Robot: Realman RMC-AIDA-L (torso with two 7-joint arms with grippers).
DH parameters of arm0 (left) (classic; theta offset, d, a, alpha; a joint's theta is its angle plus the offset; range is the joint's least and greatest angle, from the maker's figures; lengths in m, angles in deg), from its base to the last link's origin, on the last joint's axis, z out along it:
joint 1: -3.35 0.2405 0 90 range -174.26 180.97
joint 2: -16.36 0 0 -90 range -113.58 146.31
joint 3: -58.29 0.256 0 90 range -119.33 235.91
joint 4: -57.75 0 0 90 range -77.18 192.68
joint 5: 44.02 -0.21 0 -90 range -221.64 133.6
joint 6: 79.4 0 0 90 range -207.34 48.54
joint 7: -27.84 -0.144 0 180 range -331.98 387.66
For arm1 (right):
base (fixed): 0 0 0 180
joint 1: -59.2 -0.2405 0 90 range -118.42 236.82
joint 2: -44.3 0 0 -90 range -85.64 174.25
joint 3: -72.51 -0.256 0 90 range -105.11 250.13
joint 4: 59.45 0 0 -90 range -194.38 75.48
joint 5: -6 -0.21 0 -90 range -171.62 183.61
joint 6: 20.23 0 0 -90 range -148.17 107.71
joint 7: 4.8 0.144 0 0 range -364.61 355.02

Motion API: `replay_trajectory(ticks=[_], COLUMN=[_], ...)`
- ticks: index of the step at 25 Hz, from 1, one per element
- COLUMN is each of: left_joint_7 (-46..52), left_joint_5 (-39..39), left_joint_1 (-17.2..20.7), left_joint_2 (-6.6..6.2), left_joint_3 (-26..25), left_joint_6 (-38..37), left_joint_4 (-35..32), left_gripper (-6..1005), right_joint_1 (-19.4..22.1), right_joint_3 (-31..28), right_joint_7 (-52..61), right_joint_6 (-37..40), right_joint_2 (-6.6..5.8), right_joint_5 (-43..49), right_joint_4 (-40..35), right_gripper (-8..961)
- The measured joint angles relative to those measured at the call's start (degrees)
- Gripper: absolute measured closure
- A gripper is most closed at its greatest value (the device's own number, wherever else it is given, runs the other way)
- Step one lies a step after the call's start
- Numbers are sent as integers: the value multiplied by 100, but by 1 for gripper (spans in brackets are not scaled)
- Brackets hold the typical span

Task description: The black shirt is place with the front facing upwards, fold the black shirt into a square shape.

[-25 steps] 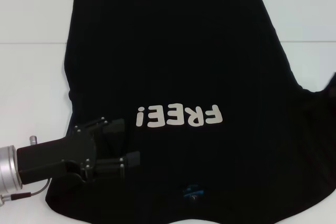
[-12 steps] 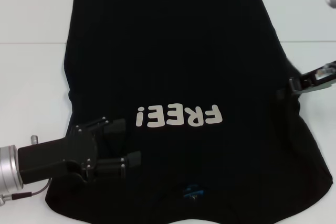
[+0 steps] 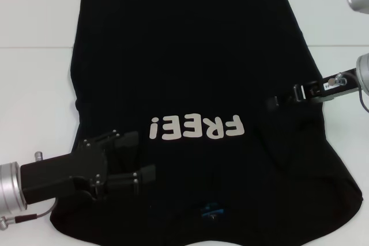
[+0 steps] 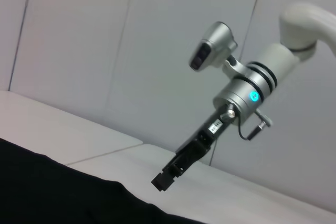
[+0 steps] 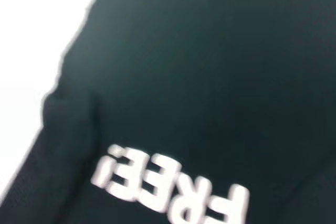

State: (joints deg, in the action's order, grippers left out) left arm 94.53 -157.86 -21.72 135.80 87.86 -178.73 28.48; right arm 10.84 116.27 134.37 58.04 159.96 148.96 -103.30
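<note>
Spans most of the white table (image 3: 34, 84): the black shirt (image 3: 184, 56), flat and front up, collar toward the robot, hem at the far side. Hovers spread open, empty, over the near left shoulder: left gripper (image 3: 135, 156). Reaches in over the right side seam: right gripper (image 3: 282, 99), grip state impossible to tell. Probably folding the sides inward. Best to take each side edge cleanly, one layer only, carry it low toward the middle, and lay it parallel to the opposite seam, short of the "FREE!" lettering (image 3: 196, 128). Plenty of bare table left and right; little past the teal neck label (image 3: 211, 208).
</note>
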Motion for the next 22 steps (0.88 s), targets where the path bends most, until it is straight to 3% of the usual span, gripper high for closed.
replay_trajectory(ticks=[5,7,9,11,13,15,16,17,19,22], left_joint_7=[765,1415,2178,2854,3495,3495,4801,5115,5803,6783], left_joint_5=[19,19,2,-45,-173,-173,-708,-878,-1278,-1973], left_joint_1=[-52,-84,-115,-132,-128,-128,-38,-35,-46,-156], left_joint_2=[-76,-165,-323,-492,-638,-638,-760,-771,-802,-835], left_joint_3=[-148,-216,-234,-219,-217,-217,-227,-218,-191,-165], left_joint_6=[-25,-53,-56,-52,-22,-22,53,48,-6,-158], left_joint_4=[119,105,92,82,4,4,-709,-895,-1329,-1910], left_gripper=[63,63,63,62,62,62,62,62,63,63], right_joint_1=[375,620,882,1137,1359,1497,1541,1564,1566,1471], right_joint_3=[-351,-432,-454,-458,-455,-455,-457,-454,-414,-366], right_joint_7=[-1073,-1830,-2821,-3843,-4868,-5668,-6024,-6311,-6838,-7324], right_joint_6=[211,359,506,605,666,677,658,642,517,290], right_joint_2=[-278,-357,-348,-243,-59,117,200,280,385,418], right_joint_5=[-1428,-1919,-2284,-2527,-2676,-2725,-2728,-2728,-2721,-2721], right_joint_4=[677,876,956,978,977,968,969,991,1122,1440], right_gripper=[614,571,499,400,300,250,225,201,151,150])
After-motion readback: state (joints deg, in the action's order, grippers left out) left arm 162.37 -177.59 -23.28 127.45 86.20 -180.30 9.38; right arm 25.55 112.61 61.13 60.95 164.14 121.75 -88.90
